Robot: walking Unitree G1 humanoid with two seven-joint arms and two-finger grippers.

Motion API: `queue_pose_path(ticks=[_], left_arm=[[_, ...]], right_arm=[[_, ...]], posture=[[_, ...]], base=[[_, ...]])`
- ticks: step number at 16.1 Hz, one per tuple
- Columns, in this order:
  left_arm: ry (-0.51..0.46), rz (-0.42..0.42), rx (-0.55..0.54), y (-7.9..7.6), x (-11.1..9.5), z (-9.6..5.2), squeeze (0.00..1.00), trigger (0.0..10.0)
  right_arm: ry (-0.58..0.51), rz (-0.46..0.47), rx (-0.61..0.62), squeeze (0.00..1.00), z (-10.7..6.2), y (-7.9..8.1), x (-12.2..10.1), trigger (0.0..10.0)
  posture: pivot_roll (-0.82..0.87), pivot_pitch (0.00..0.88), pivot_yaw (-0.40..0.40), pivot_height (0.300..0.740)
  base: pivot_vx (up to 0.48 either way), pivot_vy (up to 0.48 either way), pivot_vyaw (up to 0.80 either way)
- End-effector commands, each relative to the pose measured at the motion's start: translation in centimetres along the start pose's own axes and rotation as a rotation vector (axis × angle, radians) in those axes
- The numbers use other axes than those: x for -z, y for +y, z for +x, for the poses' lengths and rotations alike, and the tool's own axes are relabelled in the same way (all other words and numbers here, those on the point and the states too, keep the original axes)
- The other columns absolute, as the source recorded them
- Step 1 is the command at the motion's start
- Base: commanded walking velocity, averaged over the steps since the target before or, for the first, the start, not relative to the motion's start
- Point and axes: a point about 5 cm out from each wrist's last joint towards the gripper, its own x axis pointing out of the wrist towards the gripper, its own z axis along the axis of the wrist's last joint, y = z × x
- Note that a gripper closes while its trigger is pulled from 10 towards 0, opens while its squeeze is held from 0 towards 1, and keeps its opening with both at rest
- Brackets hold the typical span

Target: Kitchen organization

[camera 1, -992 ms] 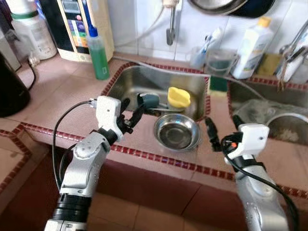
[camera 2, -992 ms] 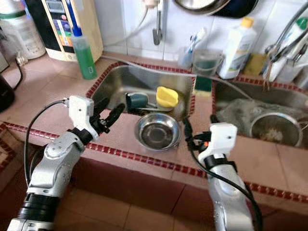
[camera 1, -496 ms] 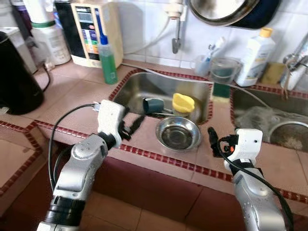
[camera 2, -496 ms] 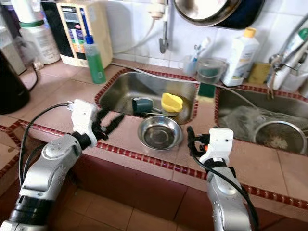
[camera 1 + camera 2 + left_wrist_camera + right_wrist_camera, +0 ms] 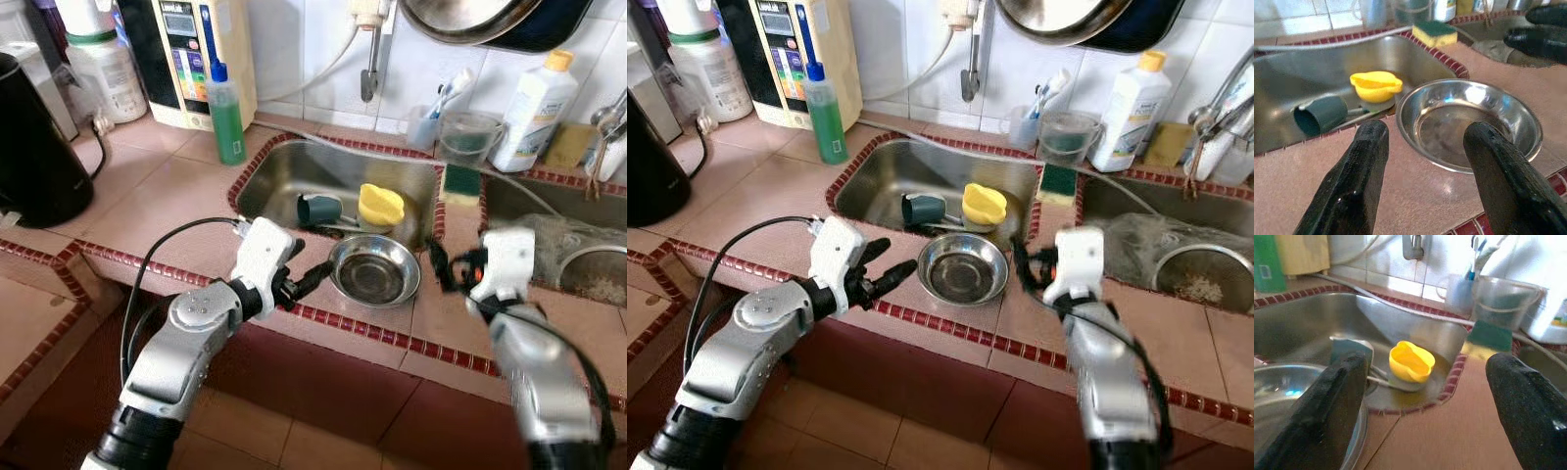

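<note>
**Both grippers open beside the steel bowl**

Plainly, my left gripper sat at lower centre of the left eye frame, its two black fingers spread wide and holding nothing, the tips just short of the steel bowl. That bowl rested empty on the tiled counter at the near edge of the sink, a little right of centre. My right gripper hovered just beside the bowl on its other side, fingers well apart and gripping nothing.

Inside the sink, above the bowl in the frame, a yellow cup stood next to a dark teal cup lying on its side; something thin and metallic lay between them, perhaps a spoon handle, though I could not be sure. A green-and-yellow sponge lay on the divider at right of the basin, a green soap bottle stood at upper left, and a white bottle at upper right.
</note>
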Motion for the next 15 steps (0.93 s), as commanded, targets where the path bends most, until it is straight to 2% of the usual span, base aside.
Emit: queue_pose_path(ticks=[1,2,4,6,8,11,15], left_arm=[[0.008,0.008,-0.011,0.2,-0.5,0.2,0.00,10.0],[0.009,0.011,-0.012,0.1,-0.6,0.2,0.00,10.0],[0.010,0.051,-0.043,0.1,-0.4,0.4,0.00,10.0],[-0.001,0.013,-0.052,0.1,-0.6,0.4,0.00,10.0],[-0.021,0.008,-0.033,-0.4,-1.0,0.2,0.00,10.0],[-0.031,0.017,-0.035,-0.6,-1.1,0.0,0.00,10.0],[-0.043,0.010,-0.053,-0.2,-1.3,-0.2,0.00,10.0]], right_arm=[[-0.001,0.004,-0.029,0.00,0.8,-0.1,-0.2,10.0],[-0.006,-0.003,-0.048,0.00,1.2,0.0,-0.4,10.0],[-0.017,0.060,-0.126,0.00,2.4,0.7,-1.0,10.0],[0.020,0.139,-0.217,0.00,2.9,1.4,-0.9,10.0],[0.068,0.180,-0.240,0.00,3.3,0.9,-0.1,10.0],[0.087,0.188,-0.222,0.00,3.2,0.5,0.4,10.0],[0.120,0.290,-0.209,0.00,2.8,0.4,1.3,10.0]], posture=[[-0.10,0.078,-0.005,0.740],[-0.10,0.080,-0.005,0.740],[-0.09,0.095,-0.011,0.740],[-0.09,0.106,-0.019,0.740],[-0.08,0.108,-0.026,0.740],[-0.07,0.110,-0.034,0.740],[-0.07,0.108,-0.035,0.740]], base=[[0.000,0.000,0.00],[0.000,0.000,0.00],[0.000,0.000,0.00],[0.000,0.000,0.00],[0.000,0.000,0.00],[0.000,0.000,0.00],[0.000,0.000,0.00]])
